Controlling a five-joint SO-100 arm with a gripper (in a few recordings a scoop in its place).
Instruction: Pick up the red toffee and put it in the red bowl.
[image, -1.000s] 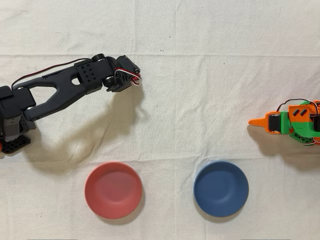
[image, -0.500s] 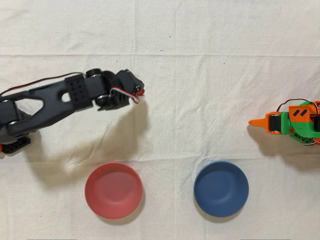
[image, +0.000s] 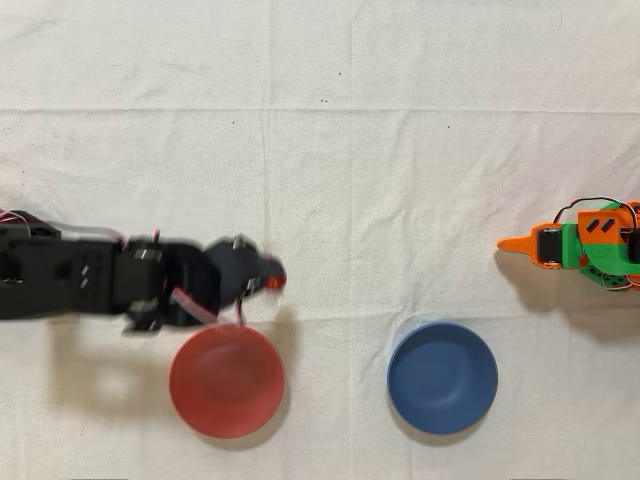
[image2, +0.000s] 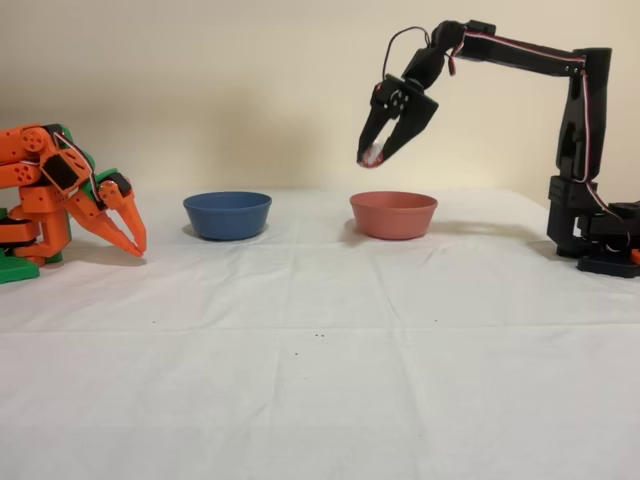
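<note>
Idle arm: in the fixed view we saw the orange arm at the far left, folded low on the white cloth.
Blue bowl: we found the dark blue bowl next in the fixed view, resting on the cloth well apart from the salmon one.
Red bowl: the red bowl sat right of the blue one in the fixed view; from overhead it lay left of it.
Toffee: we saw the red toffee in the air, above the red bowl's left rim, and blurred just beyond the bowl's upper edge from overhead.
Tool: the black arm's gripper pointed down, its jaws pinched narrowly around the toffee.
</note>
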